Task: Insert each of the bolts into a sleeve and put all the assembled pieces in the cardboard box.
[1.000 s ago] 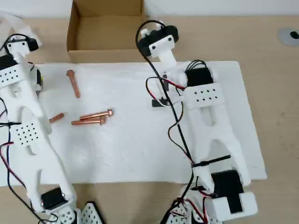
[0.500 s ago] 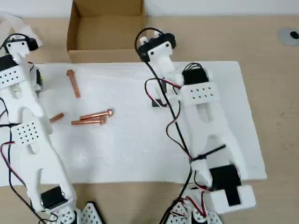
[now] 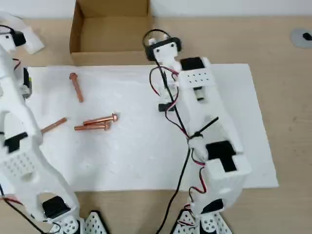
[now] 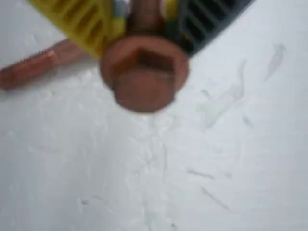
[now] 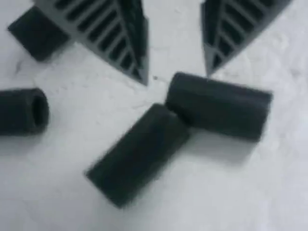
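Observation:
My left gripper [image 4: 144, 24] is shut on a copper bolt [image 4: 144, 72], held a little above the white foam with its hex head toward the camera. Another bolt [image 4: 36, 67] lies on the foam just beside it. In the high view, three more bolts [image 3: 76, 87] [image 3: 100, 119] [image 3: 91, 127] lie left of centre. My right gripper [image 5: 175, 72] stands open just over a black sleeve [image 5: 219, 106], which touches a second sleeve [image 5: 137, 154]. Two other sleeves [image 5: 21, 110] [image 5: 38, 31] lie close by. The cardboard box [image 3: 78, 34] stands open at the back.
A white foam sheet [image 3: 136, 161] covers the table's middle. The right arm [image 3: 204, 107] stretches across it toward the box, trailing wires. The left arm [image 3: 19, 146] runs along the sheet's left edge. Bare wood lies to the right.
The left arm has swung left and toward the back, uncovering more of the bolt by the foam's left edge. The right arm has stretched farther toward the box and drawn in straighter.

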Controlling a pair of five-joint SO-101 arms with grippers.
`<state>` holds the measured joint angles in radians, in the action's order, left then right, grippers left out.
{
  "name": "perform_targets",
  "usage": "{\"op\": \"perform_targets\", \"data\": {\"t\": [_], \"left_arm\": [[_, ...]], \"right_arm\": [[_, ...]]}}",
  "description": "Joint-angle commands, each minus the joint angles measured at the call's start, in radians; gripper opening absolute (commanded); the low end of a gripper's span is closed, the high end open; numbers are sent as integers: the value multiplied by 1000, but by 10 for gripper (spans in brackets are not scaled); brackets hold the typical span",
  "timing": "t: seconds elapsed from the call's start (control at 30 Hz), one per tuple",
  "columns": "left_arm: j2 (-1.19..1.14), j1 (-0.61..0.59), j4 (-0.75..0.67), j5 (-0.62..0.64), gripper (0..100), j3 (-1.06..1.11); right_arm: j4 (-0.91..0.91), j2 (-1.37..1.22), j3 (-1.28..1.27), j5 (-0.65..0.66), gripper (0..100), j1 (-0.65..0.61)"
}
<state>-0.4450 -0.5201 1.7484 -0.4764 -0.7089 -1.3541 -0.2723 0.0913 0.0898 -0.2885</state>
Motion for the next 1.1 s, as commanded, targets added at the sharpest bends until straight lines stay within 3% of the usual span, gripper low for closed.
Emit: {"op": "perform_targets", "data": {"t": [0.0, 0.13, 0.53, 1.07], "left_arm": [[248, 23, 5, 5, 10, 77], [404, 23, 5, 6, 10, 158], [588, 69, 3, 49, 10, 408], [590, 69, 3, 81, 10, 414]], "right_arm": [[-32, -13, 124, 101, 110, -25], [-25, -94, 219, 37, 111, -2], [-66, -335, 490, -430, 111, 19], [-287, -340, 585, -537, 112, 53]]}}
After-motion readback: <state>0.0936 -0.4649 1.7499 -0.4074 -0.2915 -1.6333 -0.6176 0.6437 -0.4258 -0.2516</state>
